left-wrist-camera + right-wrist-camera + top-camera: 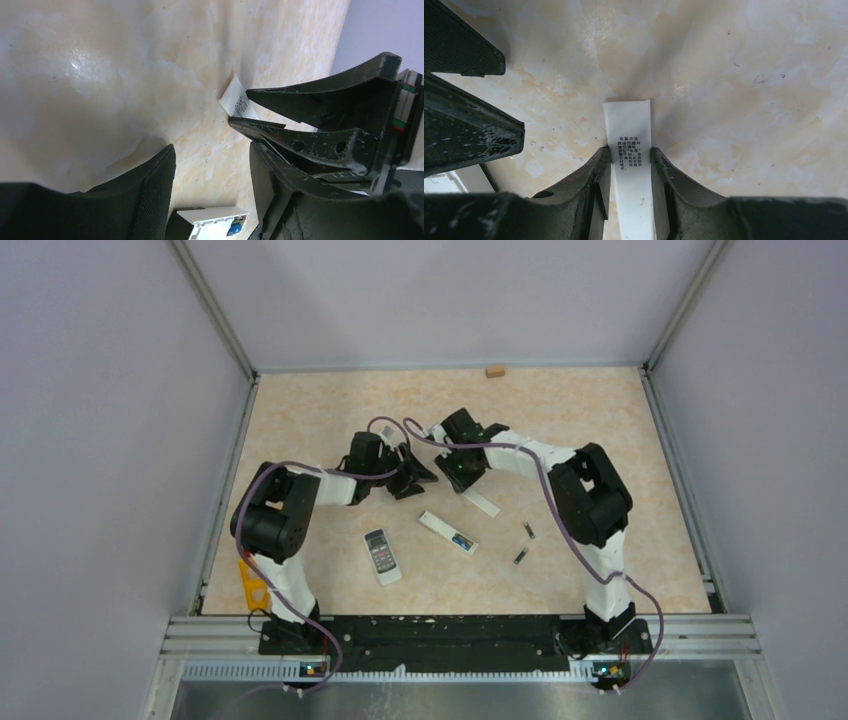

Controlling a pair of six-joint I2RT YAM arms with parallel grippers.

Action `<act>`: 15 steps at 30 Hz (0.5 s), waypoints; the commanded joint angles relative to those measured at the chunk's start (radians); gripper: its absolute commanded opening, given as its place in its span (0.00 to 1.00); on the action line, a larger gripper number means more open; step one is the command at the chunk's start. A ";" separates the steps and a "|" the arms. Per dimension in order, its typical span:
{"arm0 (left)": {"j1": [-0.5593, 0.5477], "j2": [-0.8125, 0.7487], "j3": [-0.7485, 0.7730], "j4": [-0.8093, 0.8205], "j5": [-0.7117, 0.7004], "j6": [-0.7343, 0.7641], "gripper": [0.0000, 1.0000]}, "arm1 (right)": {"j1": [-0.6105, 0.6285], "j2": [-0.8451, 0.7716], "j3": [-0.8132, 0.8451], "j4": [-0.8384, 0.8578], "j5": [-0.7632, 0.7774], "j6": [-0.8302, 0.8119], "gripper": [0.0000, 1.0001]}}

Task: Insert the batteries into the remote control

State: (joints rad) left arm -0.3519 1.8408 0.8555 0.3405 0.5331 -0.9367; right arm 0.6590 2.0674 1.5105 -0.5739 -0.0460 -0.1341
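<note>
A white remote control (447,532) lies back-up at mid-table with its compartment open and a bluish piece inside; it also shows in the left wrist view (212,222). A second remote (381,556) lies buttons-up to its left. Two dark batteries (529,531) (520,556) lie to the right. My right gripper (465,480) (629,150) is shut on the white battery cover (628,117) (481,503), which rests low on the table. My left gripper (415,478) (212,165) is open and empty, close beside the right one, above the open remote's end.
A small wooden block (494,371) sits at the far edge. A yellow object (252,585) lies by the left arm's base. The two grippers' fingers are close together, with walls on three sides of the table (600,420).
</note>
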 commanded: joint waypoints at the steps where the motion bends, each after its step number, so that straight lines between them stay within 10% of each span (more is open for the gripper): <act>1: 0.005 0.013 0.035 0.026 0.033 0.022 0.59 | 0.023 -0.048 -0.084 0.097 -0.001 -0.006 0.29; 15: 0.003 0.050 0.027 0.102 0.110 -0.021 0.56 | 0.025 -0.182 -0.191 0.204 -0.121 -0.043 0.31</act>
State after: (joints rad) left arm -0.3511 1.8687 0.8642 0.3782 0.6132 -0.9436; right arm 0.6727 1.9549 1.3392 -0.4274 -0.1291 -0.1646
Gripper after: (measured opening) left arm 0.566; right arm 0.313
